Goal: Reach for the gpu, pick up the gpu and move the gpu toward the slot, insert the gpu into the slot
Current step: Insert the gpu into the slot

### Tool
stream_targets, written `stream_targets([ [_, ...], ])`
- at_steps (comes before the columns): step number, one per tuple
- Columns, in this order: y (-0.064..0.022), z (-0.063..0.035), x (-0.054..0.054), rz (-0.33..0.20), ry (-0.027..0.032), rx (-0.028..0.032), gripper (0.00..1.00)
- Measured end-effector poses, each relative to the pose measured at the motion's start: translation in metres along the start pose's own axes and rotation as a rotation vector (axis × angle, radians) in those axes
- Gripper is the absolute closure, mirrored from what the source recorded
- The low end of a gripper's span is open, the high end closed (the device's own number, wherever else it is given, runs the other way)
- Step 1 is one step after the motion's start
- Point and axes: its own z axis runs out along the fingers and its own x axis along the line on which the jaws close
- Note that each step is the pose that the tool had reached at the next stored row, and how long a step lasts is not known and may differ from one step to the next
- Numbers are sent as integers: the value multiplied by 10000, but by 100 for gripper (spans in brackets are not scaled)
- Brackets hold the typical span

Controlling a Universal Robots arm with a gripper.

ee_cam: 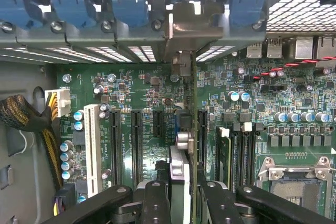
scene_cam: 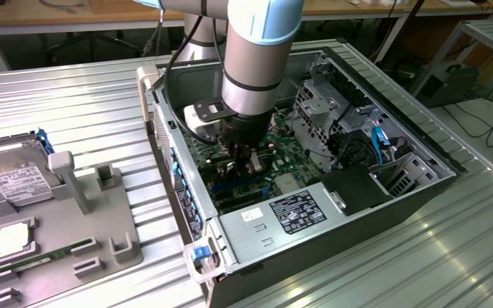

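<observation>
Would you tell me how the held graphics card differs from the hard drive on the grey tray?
The graphics card is a thin dark board seen edge-on; the hard drive is a boxy silver block with a white label. The graphics card is gripped by the end effector above the motherboard inside the case; the hard drive rests outside on the grey tray. Both are computer parts.

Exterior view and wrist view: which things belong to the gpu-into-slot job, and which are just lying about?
Job in hand:
gripper, shut on the gpu
gpu, held edge-on
blue slot on the motherboard

Lying about:
hard drive, memory stick and processor on the grey holder
power supply
processor socket
</observation>
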Motion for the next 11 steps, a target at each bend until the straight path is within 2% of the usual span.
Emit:
stream_targets([
  [11, 0, 0, 15, -1, 0, 0, 72],
])
